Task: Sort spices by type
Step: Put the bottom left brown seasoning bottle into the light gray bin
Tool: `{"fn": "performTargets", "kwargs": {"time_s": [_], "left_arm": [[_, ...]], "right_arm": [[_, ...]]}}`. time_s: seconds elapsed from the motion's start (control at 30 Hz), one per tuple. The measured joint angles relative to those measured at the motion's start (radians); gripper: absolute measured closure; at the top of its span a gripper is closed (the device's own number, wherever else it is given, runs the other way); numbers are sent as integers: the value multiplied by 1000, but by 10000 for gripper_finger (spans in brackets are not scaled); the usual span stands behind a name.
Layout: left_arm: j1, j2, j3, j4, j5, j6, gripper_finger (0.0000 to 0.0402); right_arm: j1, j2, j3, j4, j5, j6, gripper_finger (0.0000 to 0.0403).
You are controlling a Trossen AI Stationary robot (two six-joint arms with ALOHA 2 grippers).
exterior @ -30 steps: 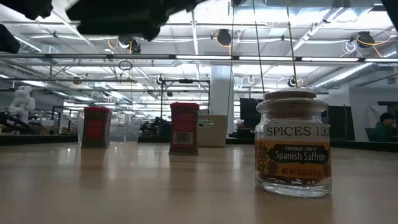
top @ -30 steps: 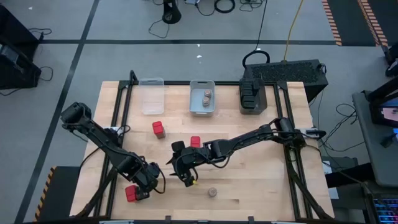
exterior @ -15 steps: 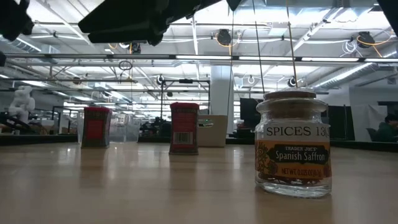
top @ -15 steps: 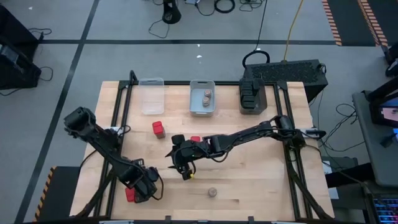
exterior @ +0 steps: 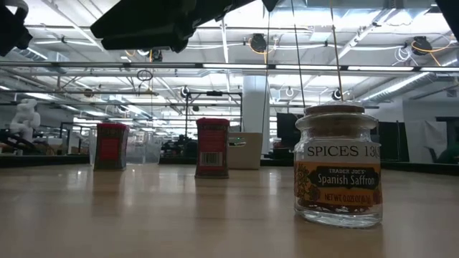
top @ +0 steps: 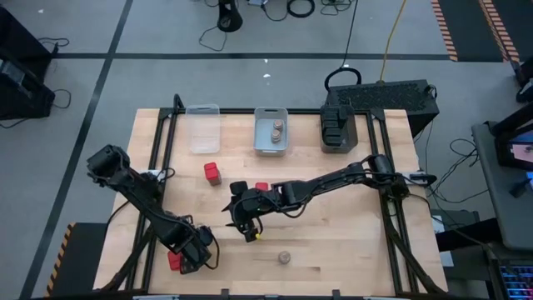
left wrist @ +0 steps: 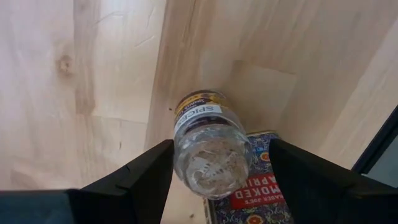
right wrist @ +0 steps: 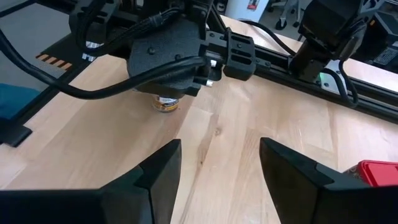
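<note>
The left hand (left wrist: 216, 158) is part open around a clear spice jar (left wrist: 208, 140), one dark finger (left wrist: 140, 177) on each side of the glass. The jar's lid faces the wrist camera and its base points down at the wood. Just under and beside the jar lies a red paprika tin (left wrist: 249, 196), flat on the counter (left wrist: 93, 74). From above, this hand (top: 190, 250) sits at the front left corner, with its arm folded back to the left edge.

The right hand (top: 243, 223) hangs over the middle of the counter with the arm stretched across from the right side. Its fingers (right wrist: 149, 171) stand apart with only bare wood between them.

A saffron jar (top: 284, 258) stands upright by itself near the front edge, well apart from both hands. Two more red tins (top: 212, 172) (top: 261, 188) stand upright further back. Along the far edge sit a clear bin (top: 202, 142), a grey bin (top: 271, 148) with two jars in it, and a dark bin (top: 337, 143).

A second ago the left hand was a little nearer the centre. It has since drawn toward the front corner over the paprika tin, and the right hand has pulled slightly back from the front edge. The saffron jar and the standing tins have not shifted.
</note>
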Motion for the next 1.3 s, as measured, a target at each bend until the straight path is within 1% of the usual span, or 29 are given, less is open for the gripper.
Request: {"fn": "performTargets", "kwargs": {"time_s": [0.47, 0.57, 0.77, 0.83, 0.97, 1.07, 1.2, 1.3], "left_arm": [[0, 38, 0, 10, 24, 2, 136], [0, 38, 0, 4, 24, 6, 154], [0, 37, 1, 1, 21, 27, 210], [0, 37, 2, 0, 21, 28, 217], [0, 37, 2, 0, 19, 29, 217], [0, 30, 2, -9, -4, 28, 215], [7, 0, 22, -30, -43, 49, 214], [26, -36, 41, -80, -75, 71, 214]], "right_arm": [[0, 0, 0, -9, 0, -3, 202], [0, 0, 0, -9, 0, -4, 202], [0, 0, 0, -10, 1, -4, 202], [0, 0, 0, -10, 1, -4, 202], [0, 0, 1, -15, 1, -11, 202], [-1, -1, 1, -65, 3, -29, 202], [-19, -22, 1, -196, 1, -29, 202], [-43, -35, 2, -245, 2, -10, 202]]}}
